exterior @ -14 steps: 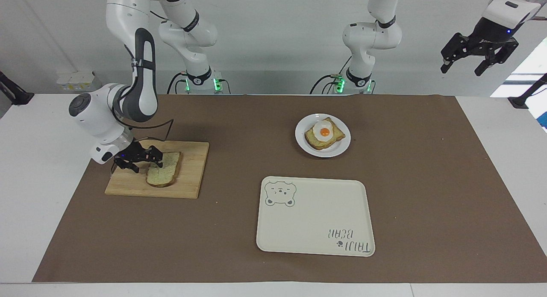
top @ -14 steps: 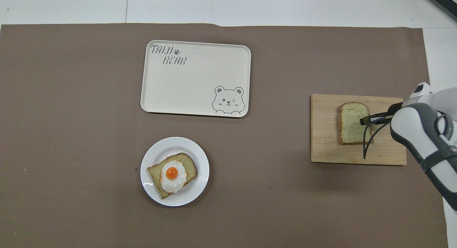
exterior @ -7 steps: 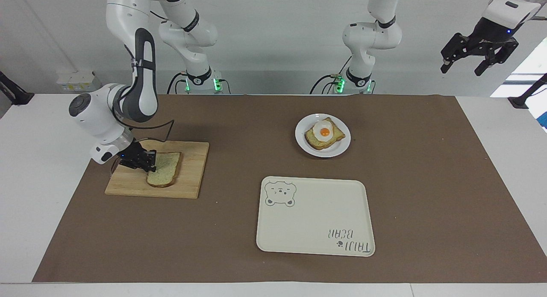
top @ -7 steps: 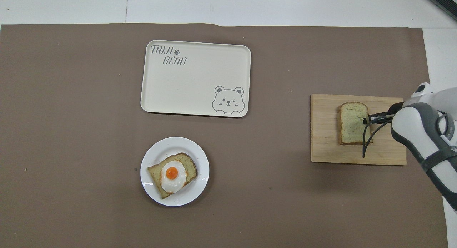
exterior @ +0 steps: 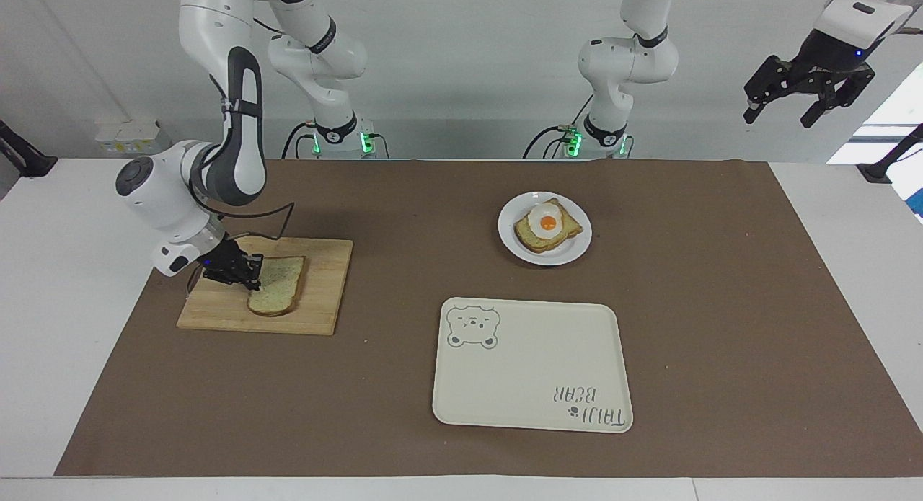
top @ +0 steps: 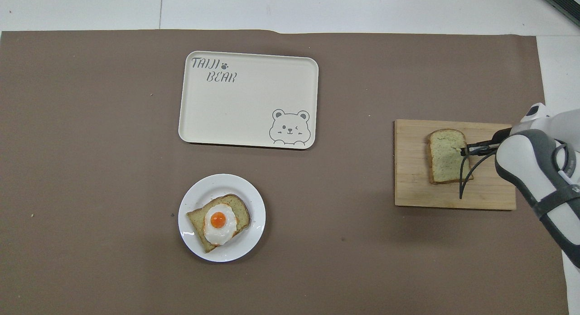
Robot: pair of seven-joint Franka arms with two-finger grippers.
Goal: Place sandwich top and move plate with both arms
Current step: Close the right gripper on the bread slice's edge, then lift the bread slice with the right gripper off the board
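A: Eyes on the sandwich top (exterior: 277, 287), lying flat on the wooden board (exterior: 317, 299) at the right arm's end of the table. The right gripper (exterior: 249, 274) is clamped on its edge, at about nine o'clock on the slice in the facing view.

B: A soft, light thing, I'd say, likely to sag from an edge pinch. A bite across the crust would carry it best.

A: Agreed, crust is the firmest part. The plate (exterior: 573, 249) sits well apart toward mid-table, bearing the toasted slice (exterior: 537, 238) and fried egg (exterior: 546, 220).

B: Glossy rim, probably slippery. The bear tray (exterior: 533, 386) lies at its six o'clock.

A: And the left gripper (exterior: 807, 90) waits, jaws spread, high off the left arm's end of the table.
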